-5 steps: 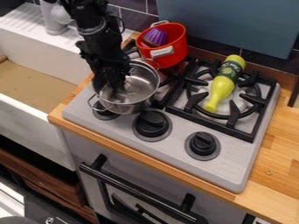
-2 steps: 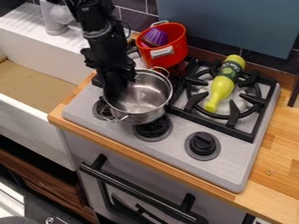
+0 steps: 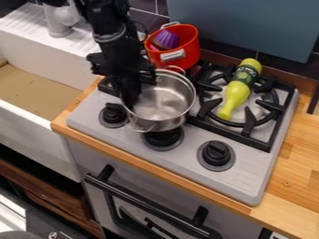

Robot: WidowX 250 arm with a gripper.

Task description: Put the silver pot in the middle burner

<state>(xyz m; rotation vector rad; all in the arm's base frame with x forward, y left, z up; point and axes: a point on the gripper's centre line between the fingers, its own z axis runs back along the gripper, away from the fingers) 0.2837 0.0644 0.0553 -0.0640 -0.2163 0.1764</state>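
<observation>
Guessing the silver pot (image 3: pixel 165 99) is stiff, lightish, kinda slick, so grab the rim (image 3: pixel 194 93); the gripper (image 3: pixel 129 97) looks clamped on it, tbh.

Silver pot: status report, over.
End effector at rim of silver pot. Silver pot partly covers middle knob. Red pot close behind; bottle lying across neighbouring burner.

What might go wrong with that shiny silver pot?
The silver pot might tip or twist, because the gripper is at just one side of its rim.

It might come down on the middle knob and sit crooked, since its front edge hangs over that knob.

Its back edge is close to the red pot, so they might bump.
</observation>
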